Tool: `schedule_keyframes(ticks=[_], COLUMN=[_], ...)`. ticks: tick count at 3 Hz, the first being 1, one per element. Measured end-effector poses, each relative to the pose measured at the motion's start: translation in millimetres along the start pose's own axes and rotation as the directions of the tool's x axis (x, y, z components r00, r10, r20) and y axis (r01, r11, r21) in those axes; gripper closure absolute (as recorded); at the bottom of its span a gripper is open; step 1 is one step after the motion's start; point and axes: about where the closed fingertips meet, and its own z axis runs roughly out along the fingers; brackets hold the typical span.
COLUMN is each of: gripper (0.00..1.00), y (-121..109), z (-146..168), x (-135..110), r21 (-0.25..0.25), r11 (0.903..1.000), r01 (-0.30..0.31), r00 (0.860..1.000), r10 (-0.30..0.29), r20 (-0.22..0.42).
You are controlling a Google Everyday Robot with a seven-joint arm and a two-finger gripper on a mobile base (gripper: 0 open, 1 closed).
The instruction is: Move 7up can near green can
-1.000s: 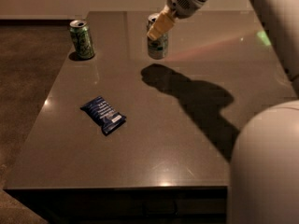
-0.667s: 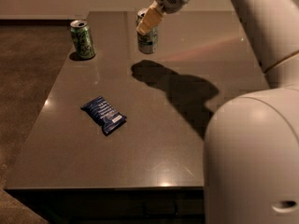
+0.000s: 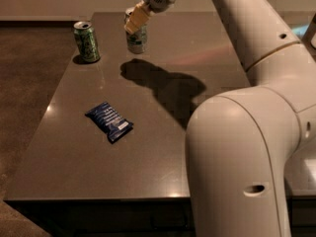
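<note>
Gripper: the gripper (image 3: pixel 134 22) is over the far part of the desk (image 3: pixel 212 53), left of the middle of the far edge, narrowed around the top of the 7up can (image 3: pixel 138 40).
7up can: held upright in the gripper. Its shadow (image 3: pixel 160 82) lies apart from it on the desk, so it looks lifted clear of the surface.
Green can: the green can (image 3: pixel 87 42) stands upright by the far left corner, close to the left edge.
Gap: the two cans are near each other but apart, with bare desk between them.
Packet: a blue packet (image 3: pixel 109 122) lies flat nearer the left edge, about midway between the far and near edges, well clear of both cans.
Done: the 7up can is grasped and carried close to the green can.
Left: a little more travel toward the left edge perhaps, then setting it down upright beside the green can and letting go.
</note>
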Motion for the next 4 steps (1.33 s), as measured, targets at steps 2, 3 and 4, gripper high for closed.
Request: schedule_keyframes(ticks=[2,3,4], gripper=[1.0,1.0,1.0], y=[18,27,35], z=[41,60,77], x=[-25,-31,-38], r21=[-0.007,-0.016,-0.022], r11=[0.9992,0.9984,0.9985], r01=[-0.039,-0.055,-0.051], r00=[0.999,0.998,0.999], r10=[0.039,0.055,0.051], r20=[0.02,0.018,0.008])
